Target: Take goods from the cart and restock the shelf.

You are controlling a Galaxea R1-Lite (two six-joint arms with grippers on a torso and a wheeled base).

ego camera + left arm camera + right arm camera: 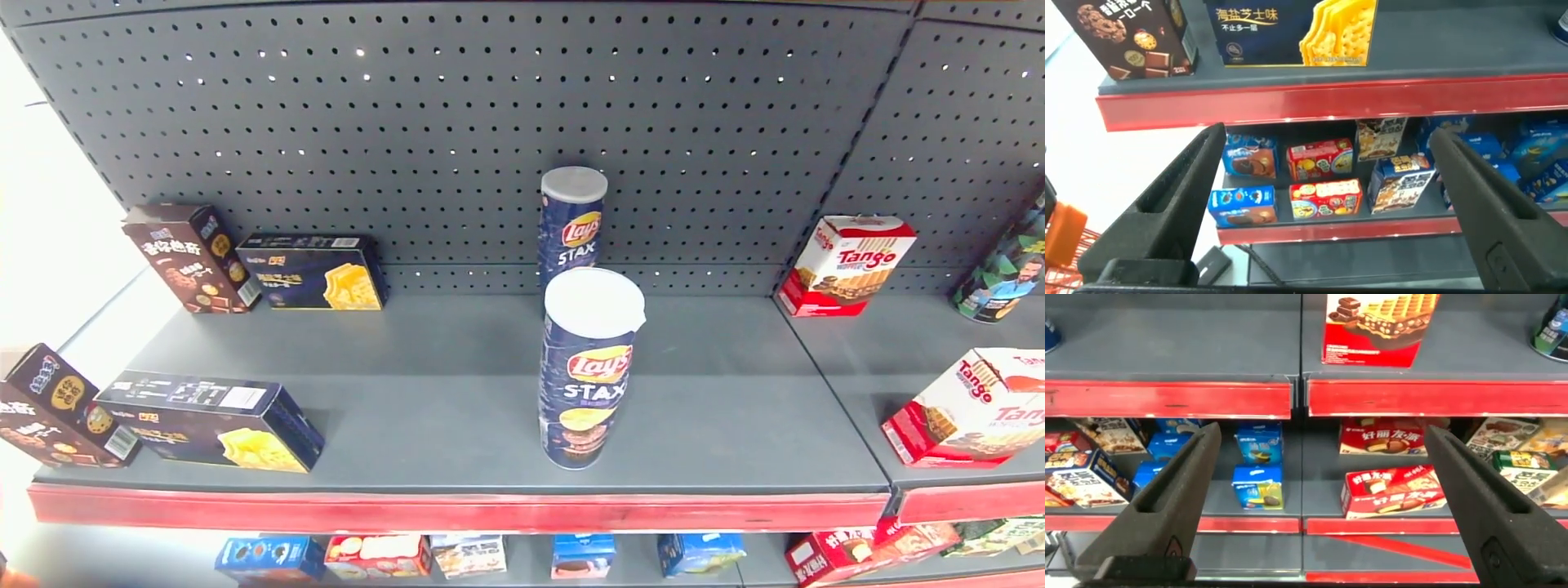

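Front chip canister (pixel 586 371) upright near shelf (pixel 424 408) edge: likely light, stiff tube, smooth, tippy; take mid-body. Left gripper (pixel 1327 135), right gripper (pixel 1323 431) spread wide, empty.

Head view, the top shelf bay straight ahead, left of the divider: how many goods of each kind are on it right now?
Chip cans: 2
Dark brown cookie boxes: 2
Navy cracker boxes: 2
Total: 6
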